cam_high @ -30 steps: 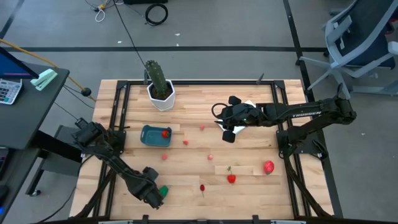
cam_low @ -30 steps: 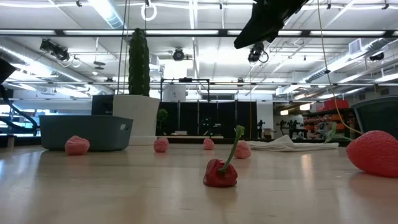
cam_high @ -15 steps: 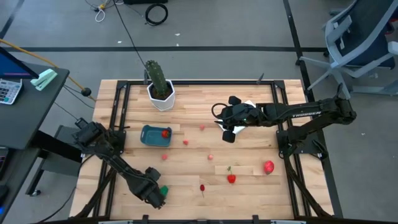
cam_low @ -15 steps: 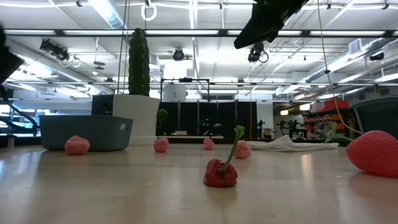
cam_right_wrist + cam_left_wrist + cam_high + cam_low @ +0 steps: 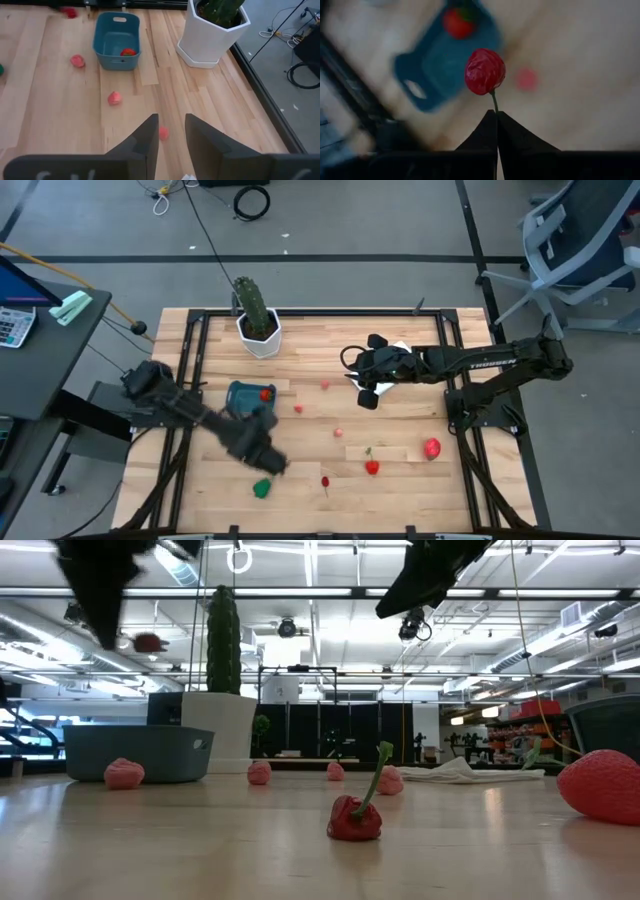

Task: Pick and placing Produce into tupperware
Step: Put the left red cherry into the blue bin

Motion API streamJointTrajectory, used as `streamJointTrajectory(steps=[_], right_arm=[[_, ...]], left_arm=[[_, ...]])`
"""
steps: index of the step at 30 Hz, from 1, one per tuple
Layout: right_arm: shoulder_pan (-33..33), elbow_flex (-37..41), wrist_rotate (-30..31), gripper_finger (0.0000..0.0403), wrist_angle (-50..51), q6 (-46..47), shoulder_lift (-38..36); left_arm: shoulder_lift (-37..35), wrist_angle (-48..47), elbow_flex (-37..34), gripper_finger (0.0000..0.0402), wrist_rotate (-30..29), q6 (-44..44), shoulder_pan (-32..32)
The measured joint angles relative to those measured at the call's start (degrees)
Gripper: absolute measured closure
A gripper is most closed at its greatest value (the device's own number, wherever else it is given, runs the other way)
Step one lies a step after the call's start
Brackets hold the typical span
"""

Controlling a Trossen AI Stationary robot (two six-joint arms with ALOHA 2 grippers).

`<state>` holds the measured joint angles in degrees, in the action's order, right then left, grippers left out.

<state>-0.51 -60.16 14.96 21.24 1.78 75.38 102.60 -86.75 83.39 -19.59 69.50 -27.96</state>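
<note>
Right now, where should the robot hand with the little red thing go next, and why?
Probably a bit farther, until it hangs over the teal tupperware. The left gripper is shut on a red fruit by its stem, and it isn't above the tupperware's opening yet.

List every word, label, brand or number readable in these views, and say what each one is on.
"TROSSEN": white lettering along the right arm in the high view, small and only just legible.
Calculator keys at the left edge of the high view: too small to read.
Nothing readable on the tupperware, the produce or the white pot.
</note>
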Motion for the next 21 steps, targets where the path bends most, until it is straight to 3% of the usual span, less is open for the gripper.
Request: streamJointTrajectory(steps=[3, 11, 16, 21], right_arm=[[-0.2, 0.0, 0.0, 0.0300, 0.3, 0.1, 0.0], [-0.2, 0.0, 0.0, 0.0300, 2.3, 0.2, 0.0], [-0.2, 0.0, 0.0, 0.0300, 4.7, 1.1, 0.0], [-0.2, 0.0, 0.0, 0.0302, 8.7, 4.2, 0.0]], left_arm=[[0.1, -3.1, -3.6, 0.0400, 0.3, -2.3, 6.1], [-5.7, 11.7, -12.5, 0.0401, 1.3, -18.8, 19.3], [-11.1, 17.4, -16.3, 0.0401, 3.3, -24.1, 24.2], [-19.4, 16.2, -21.8, 0.0401, 4.3, -24.4, 27.0]])
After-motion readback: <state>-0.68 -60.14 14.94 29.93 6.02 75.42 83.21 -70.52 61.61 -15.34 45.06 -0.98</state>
